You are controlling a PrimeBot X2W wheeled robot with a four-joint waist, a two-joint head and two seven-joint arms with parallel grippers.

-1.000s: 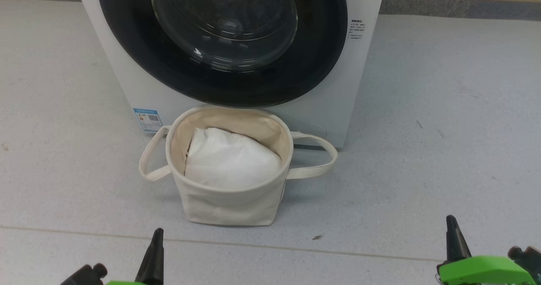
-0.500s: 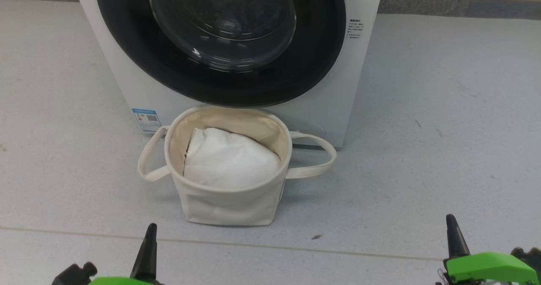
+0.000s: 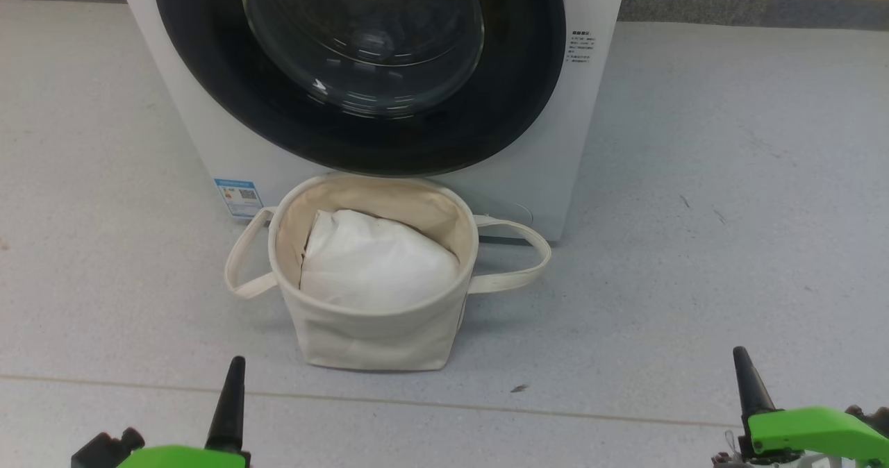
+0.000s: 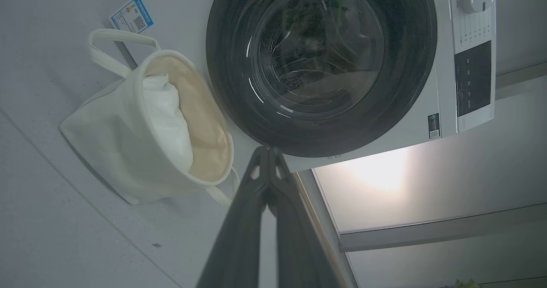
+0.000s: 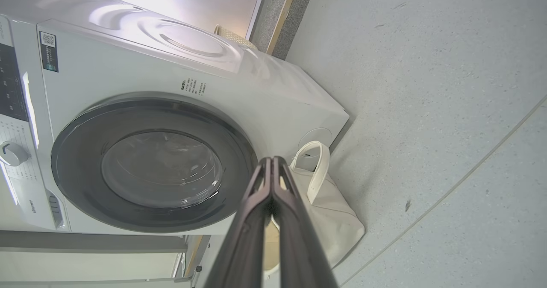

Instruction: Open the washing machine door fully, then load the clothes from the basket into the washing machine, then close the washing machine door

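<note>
Straight ahead of me the washing machine (image 3: 594,141), a big white front-loader with a small blue label (image 3: 238,197) at its lower left corner. Its door (image 3: 361,145) is shut flush on the front, a wide glossy black rim around a clear bulging glass centre, steel drum dim behind the glass. Just in front of the washer, below the door, the basket (image 3: 375,336) stands upright, round cream canvas, mouth facing up, one long loop handle drooping out each side, plain white cloth (image 3: 378,266) bunched inside.

Brand: "Hisense", on the front of the big white front-loading washing machine (image 5: 128,76).
Small blue paper label (image 3: 238,197): QR code, print too small to read.
</note>
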